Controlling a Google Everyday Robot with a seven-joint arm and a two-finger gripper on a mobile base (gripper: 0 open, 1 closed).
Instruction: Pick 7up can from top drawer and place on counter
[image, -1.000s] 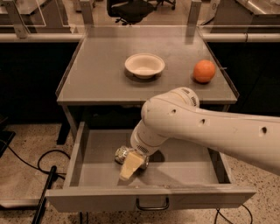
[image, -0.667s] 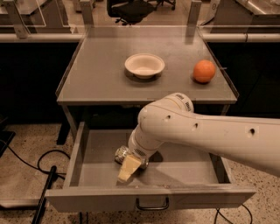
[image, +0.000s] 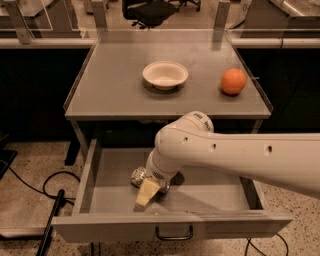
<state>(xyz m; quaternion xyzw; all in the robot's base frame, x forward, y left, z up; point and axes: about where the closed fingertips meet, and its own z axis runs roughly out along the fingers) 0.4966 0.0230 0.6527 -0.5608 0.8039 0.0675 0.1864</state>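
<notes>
Barely a twitch in the last second: the white arm's end effector (image: 146, 192) hangs low in the open shallow grey metal drawer (image: 210, 192), lower centre, hard against the crumpled silvery 7up can (image: 138, 175), grip impossible to tell, so the lift to the flat grey metal table (image: 115, 85) looks unstarted.

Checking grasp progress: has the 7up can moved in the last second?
No. The 7up can lies as far from the left wall of the top drawer as before, with the hand close beside it.
</notes>
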